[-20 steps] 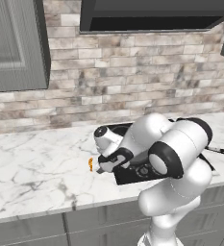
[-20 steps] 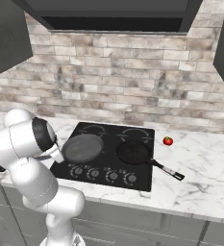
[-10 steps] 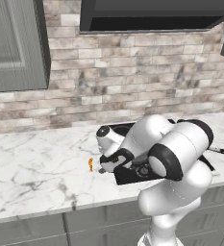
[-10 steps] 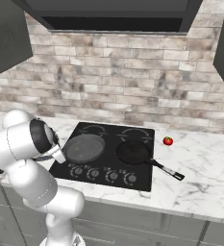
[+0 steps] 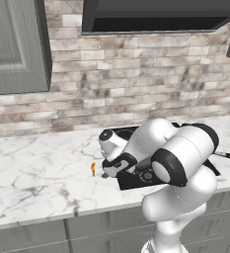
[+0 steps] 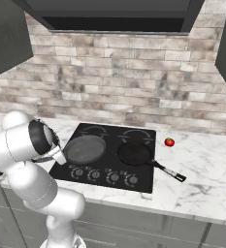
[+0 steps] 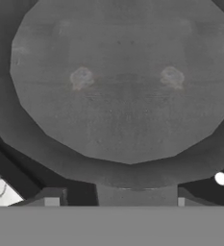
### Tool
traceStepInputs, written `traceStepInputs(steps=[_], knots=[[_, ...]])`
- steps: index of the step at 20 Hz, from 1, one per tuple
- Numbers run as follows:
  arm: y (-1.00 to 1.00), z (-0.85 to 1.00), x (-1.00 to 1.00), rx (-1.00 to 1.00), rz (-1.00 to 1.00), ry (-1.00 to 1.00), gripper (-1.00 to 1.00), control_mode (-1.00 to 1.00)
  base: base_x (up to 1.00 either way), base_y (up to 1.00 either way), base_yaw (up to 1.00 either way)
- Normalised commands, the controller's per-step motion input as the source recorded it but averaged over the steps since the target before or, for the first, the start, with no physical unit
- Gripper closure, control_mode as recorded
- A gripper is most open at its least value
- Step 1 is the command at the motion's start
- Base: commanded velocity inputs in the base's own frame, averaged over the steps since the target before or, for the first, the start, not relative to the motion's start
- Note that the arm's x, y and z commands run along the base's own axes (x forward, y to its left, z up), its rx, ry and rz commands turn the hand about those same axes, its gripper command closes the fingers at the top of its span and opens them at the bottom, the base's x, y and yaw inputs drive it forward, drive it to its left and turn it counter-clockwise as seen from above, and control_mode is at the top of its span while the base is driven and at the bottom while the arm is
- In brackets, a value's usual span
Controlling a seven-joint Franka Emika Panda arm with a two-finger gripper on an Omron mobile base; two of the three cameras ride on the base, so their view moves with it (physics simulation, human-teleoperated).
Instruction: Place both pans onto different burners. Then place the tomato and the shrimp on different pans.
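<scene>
Gripper (image 7: 116,199) sits right at the grey skillet's (image 6: 85,149) handle, fingers spread either side, so it looks let go. That skillet is on the front-left burner and the black pan (image 6: 135,154) on the one beside it, so pans look done. Next: fetch the shrimp (image 5: 93,169) left of the cooktop (image 6: 143,183); the tomato (image 6: 169,142) waits off to its right, further back.

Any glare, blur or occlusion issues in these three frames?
Left base view: the arm's white body blocks most of the cooktop; the shrimp is small but sharp. Right base view: flat, even lighting, no glare on the glossy cooktop, faint shadow under the tomato. Hand view: the grey skillet sits very close, coarse and soft, its edge faceted.
</scene>
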Motion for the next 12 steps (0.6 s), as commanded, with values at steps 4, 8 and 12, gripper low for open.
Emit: traceStepInputs(steps=[4,8,12], knots=[[0.00,0.00,0.00,0.00,0.00,0.00,-1.00,-1.00,0.00,0.00,0.00],[0.00,0.00,0.00,0.00,0.00,0.00,-1.00,-1.00,0.00,0.00,0.00],[0.00,0.03,0.00,0.00,0.00,-0.01,-1.00,-1.00,0.00,0.00,0.00]])
